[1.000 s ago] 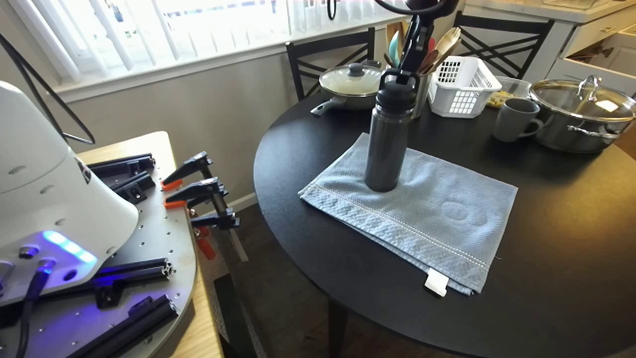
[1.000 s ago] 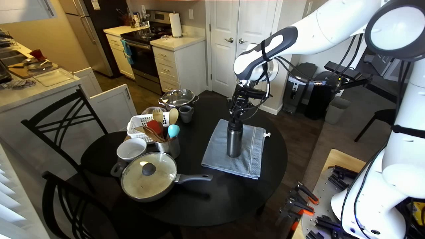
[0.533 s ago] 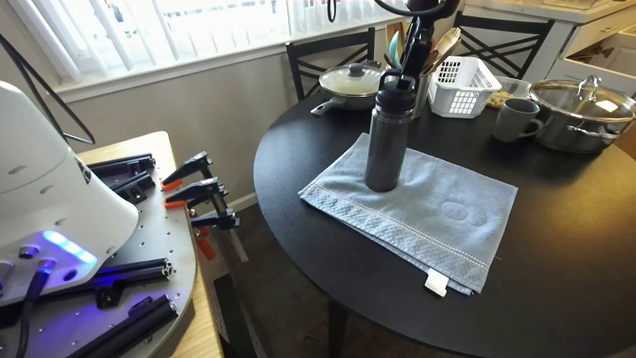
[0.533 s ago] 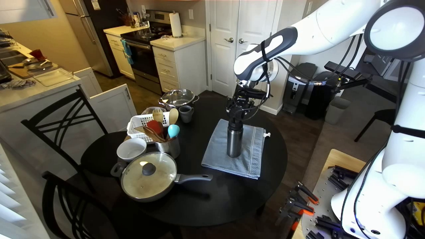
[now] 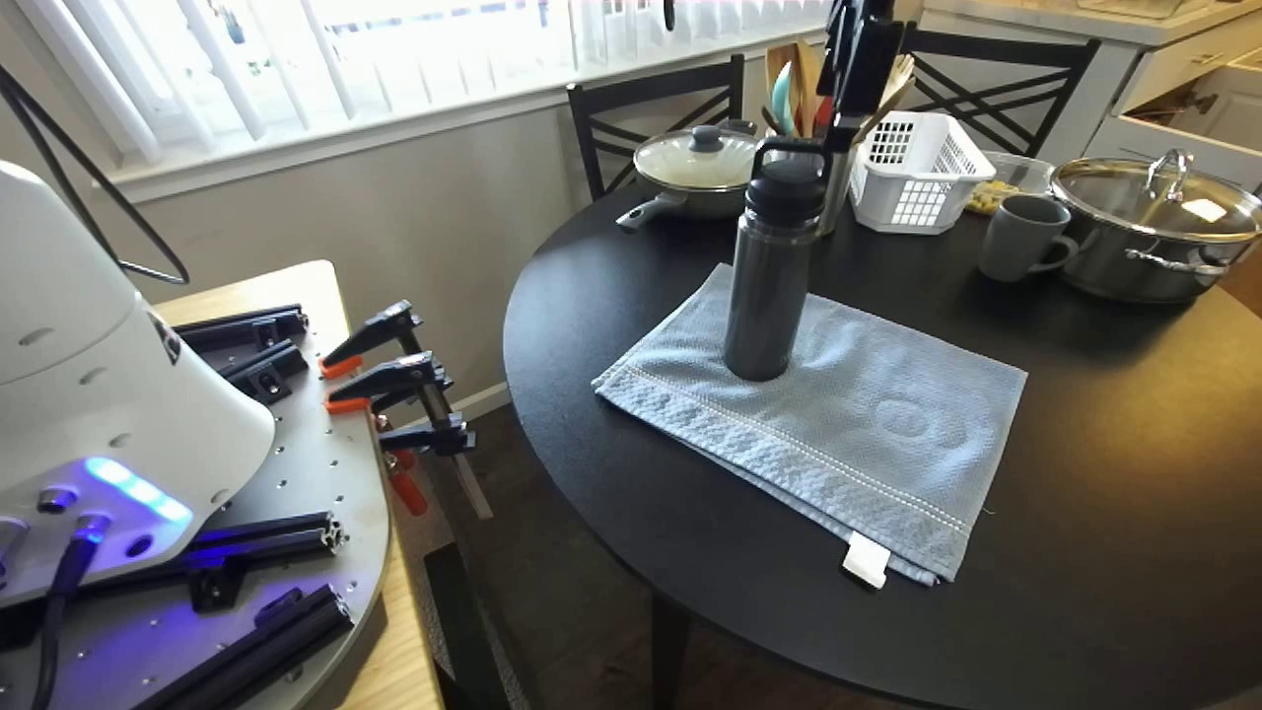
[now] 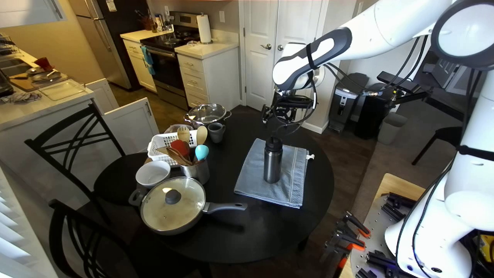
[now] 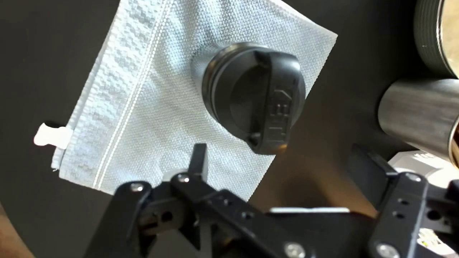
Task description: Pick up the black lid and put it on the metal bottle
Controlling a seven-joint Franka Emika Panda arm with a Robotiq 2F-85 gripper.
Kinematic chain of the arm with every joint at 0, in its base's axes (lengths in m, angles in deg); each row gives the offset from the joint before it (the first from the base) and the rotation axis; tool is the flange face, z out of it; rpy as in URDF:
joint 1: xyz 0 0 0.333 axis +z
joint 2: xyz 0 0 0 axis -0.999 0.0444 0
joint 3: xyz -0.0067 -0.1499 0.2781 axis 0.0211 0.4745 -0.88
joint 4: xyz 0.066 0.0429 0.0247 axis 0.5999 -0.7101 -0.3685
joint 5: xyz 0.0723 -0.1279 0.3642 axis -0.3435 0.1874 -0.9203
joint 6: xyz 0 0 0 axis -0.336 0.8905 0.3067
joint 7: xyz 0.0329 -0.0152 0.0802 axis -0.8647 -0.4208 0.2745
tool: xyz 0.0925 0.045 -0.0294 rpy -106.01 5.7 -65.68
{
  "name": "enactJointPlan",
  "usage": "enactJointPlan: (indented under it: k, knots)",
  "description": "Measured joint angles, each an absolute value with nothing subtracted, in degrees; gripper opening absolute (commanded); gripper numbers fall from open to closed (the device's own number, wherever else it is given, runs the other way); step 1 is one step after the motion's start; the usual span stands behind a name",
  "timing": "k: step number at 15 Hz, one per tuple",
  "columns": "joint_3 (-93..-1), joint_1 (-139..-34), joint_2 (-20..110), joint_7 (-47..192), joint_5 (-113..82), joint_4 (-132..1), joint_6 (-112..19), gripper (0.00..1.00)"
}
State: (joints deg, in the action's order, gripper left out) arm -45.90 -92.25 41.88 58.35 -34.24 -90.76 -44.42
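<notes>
The putting-on looks done, and the step in hand appears to be getting clear of it: the black lid sits on top of the metal bottle, which stands upright on a folded towel on the tabletop. In both exterior views the 2 pieces look in line, and the lid's carry loop points upward. The gripper is spread wide with nothing between its 2 fingers; in the wrist view the lid lies outside that gap, apart from both of them. In an exterior view, a finger overlaps the end of the loop, so that angle alone would not settle whether they touch. What the next move calls for, I judge, is a smooth lift up and away from the loop, with the fingers kept apart until they are well past it, since a snag could tip so tall and slim a bottle on soft cloth. Whether the lid is screwed down or merely resting cannot be told from here; the task asks only that it be put on, so I would treat a press or a turn as optional, worthwhile only if a closer look showed the rim uneven.
</notes>
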Motion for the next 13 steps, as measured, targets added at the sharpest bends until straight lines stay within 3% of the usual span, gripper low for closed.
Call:
enactJointPlan:
  k: [13]
  knots:
    - [-45.6, -92.2, 39.4, 57.9, -31.5, -90.1, -42.8, 1.0]
